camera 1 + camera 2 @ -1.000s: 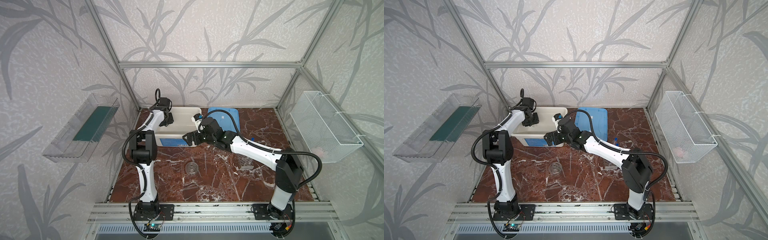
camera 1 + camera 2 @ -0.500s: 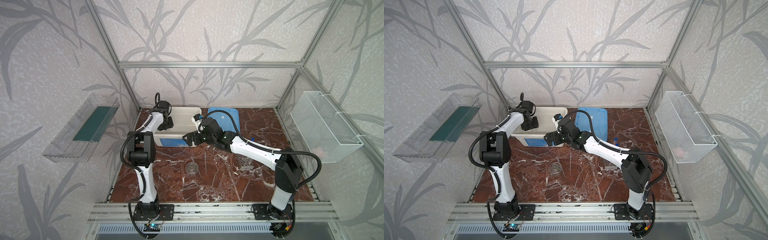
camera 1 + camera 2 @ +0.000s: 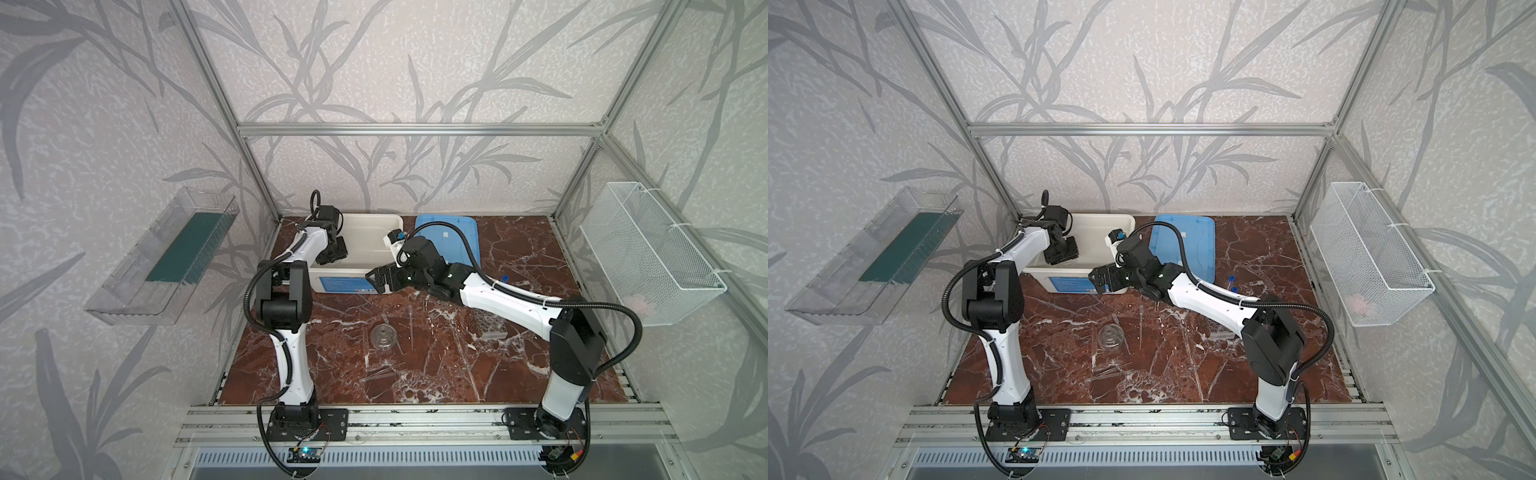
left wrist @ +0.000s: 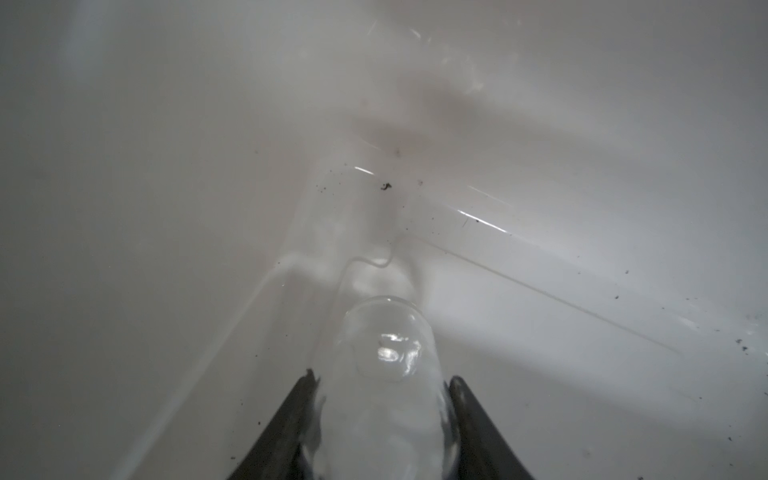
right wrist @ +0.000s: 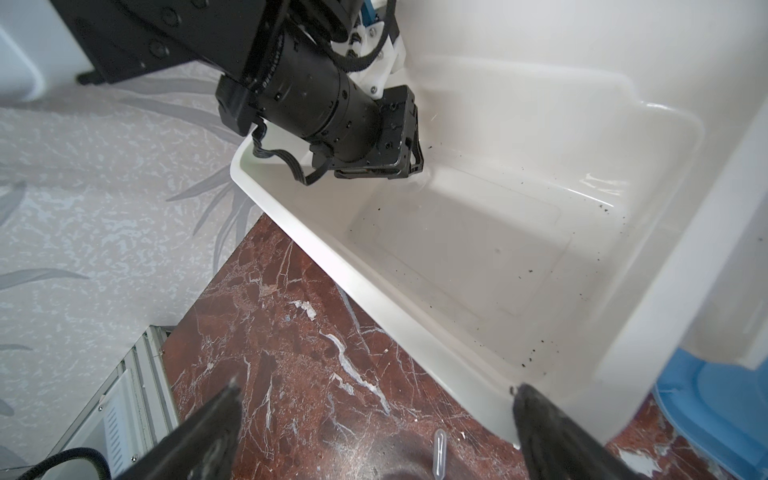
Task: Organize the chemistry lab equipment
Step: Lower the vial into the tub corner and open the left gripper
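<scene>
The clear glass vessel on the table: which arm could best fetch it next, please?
Likely right: the right end effector is open, empty, nearer that vessel; the left end effector, in the white plastic tub, grips another glass vessel.

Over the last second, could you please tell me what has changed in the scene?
The left pincer, still closed on a clear glass vessel, has sunk slightly deeper into the white tub. Nothing was taken or released. The right pincer stays open at the tub's front; the second glass vessel, tube rack and blue lid have not moved.
</scene>
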Controlling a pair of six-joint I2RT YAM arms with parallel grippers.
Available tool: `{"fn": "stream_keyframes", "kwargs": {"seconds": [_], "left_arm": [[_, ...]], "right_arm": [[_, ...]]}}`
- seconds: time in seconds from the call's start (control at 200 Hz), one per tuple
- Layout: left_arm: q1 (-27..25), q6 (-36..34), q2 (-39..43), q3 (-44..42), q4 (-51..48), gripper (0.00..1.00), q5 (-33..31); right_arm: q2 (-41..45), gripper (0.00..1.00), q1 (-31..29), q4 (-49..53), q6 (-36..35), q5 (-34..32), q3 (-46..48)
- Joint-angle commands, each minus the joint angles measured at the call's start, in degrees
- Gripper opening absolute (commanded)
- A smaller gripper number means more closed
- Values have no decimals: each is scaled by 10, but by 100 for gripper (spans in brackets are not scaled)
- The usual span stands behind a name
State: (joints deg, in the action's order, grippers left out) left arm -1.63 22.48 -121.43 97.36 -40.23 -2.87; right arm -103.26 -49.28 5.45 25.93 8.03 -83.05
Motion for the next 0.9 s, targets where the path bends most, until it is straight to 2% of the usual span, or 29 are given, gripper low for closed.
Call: {"fn": "stream_keyframes", "kwargs": {"seconds": [0.0, 0.16, 0.335, 0.44, 0.72, 0.79, 0.85, 0.895], "left_arm": [[3, -3, -16, 6, -1, 20, -9], [2, -3, -18, -4, 8, 20, 0], [2, 0, -18, -14, 15, 26, 1], [2, 2, -19, -9, 10, 40, -4], [2, 1, -7, 1, 1, 50, -9], [1, 1, -4, 4, 1, 55, -9], [2, 0, -2, 7, -1, 66, -9], [2, -1, -2, 9, -2, 67, -9]], "right_arm": [[-6, 100, 3, -11, 6, 5, 8], [-9, 100, 3, -13, 8, 6, 8], [-9, 100, 3, -12, 7, 5, 9], [-10, 100, 4, -12, 8, 6, 9], [-8, 100, 4, -13, 9, 5, 11], [-8, 100, 3, -14, 10, 5, 10], [-8, 100, 4, -14, 11, 7, 10], [-7, 100, 4, -14, 11, 7, 10]]}}
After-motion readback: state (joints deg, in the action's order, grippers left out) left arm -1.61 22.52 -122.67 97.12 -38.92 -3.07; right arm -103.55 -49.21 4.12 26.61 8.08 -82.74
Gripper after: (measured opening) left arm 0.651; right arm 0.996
